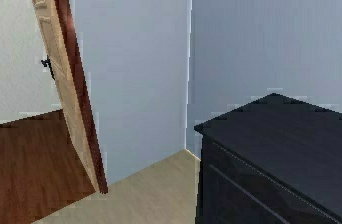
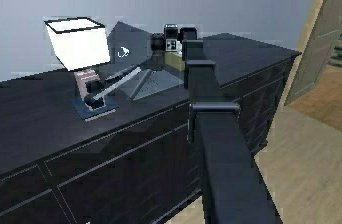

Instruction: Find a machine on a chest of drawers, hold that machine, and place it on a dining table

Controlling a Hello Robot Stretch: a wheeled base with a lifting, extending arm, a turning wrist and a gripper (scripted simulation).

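1. Arm side view: a long black wooden chest of drawers (image 2: 39, 125) runs across the frame. A dark square-bar arm (image 2: 219, 140) reaches out over its top from the bottom edge.
2. The claw (image 2: 151, 50) sits at the arm's far end, left of two small white marker squares (image 2: 179, 40), w/ the chest's top behind it. Things stand behind it on that surface, so can't tell whether it holds anything, and the fingers' state can't be told either.
3. A grey angular slab-shaped thing (image 2: 134, 75) lies on the chest's top, near the claw and just beside the lamp. Poss. the task's machine, but too indistinct to name for sure.
4. A table lamp w/ a white square shade (image 2: 76, 40) stands on the chest's top toward the view's left.
5. Pale tan floor (image 2: 309, 150) lies in front of the chest. A light panelled door (image 2: 329, 50) stands at the view's right edge.
6. Forward view: a corner of a black chest shows bottom right. An open brown wooden door (image 1: 69, 80) stands at left, w/ dark brown wood floor (image 1: 24, 160) beyond. Pale blue-grey walls (image 1: 139, 70) meet in a corner.
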